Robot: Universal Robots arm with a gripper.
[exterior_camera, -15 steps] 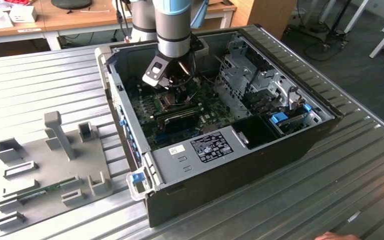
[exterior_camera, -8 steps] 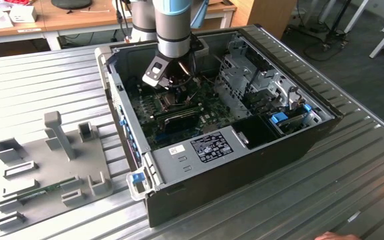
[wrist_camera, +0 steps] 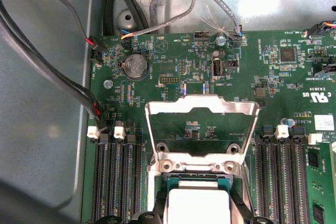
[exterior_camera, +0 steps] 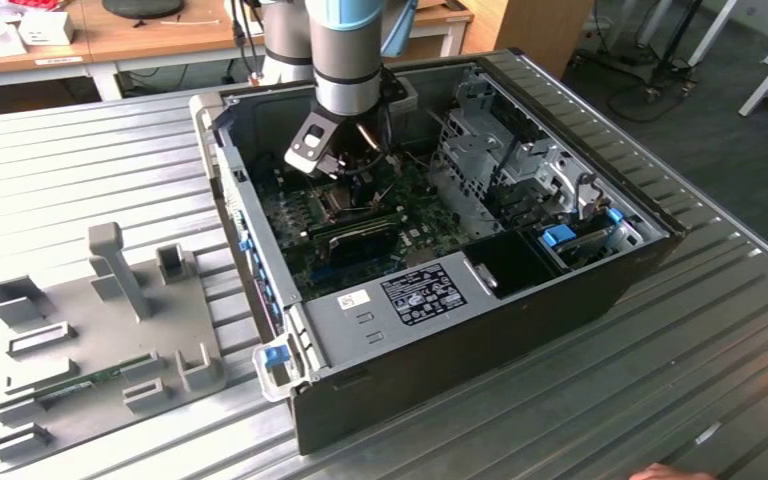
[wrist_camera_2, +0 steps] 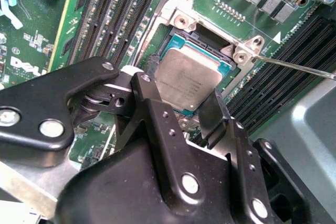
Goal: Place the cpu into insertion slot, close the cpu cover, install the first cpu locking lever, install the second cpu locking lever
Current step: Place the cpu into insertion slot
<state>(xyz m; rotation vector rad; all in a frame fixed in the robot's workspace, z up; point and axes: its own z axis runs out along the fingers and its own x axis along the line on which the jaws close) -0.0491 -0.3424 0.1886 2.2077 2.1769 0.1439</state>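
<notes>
While the computer case lay open, your gripper hung parted and apparently empty near the raised cpu cover, astride the insertion slot where the cpu lay flat. Placing looked done; closing needed the gripper clear.

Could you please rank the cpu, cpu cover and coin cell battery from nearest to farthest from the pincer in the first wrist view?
1. cpu, in the insertion slot, right at the pincer.
2. cpu cover, standing open past the slot.
3. coin cell battery, on the circuit board beyond the cover.
</notes>
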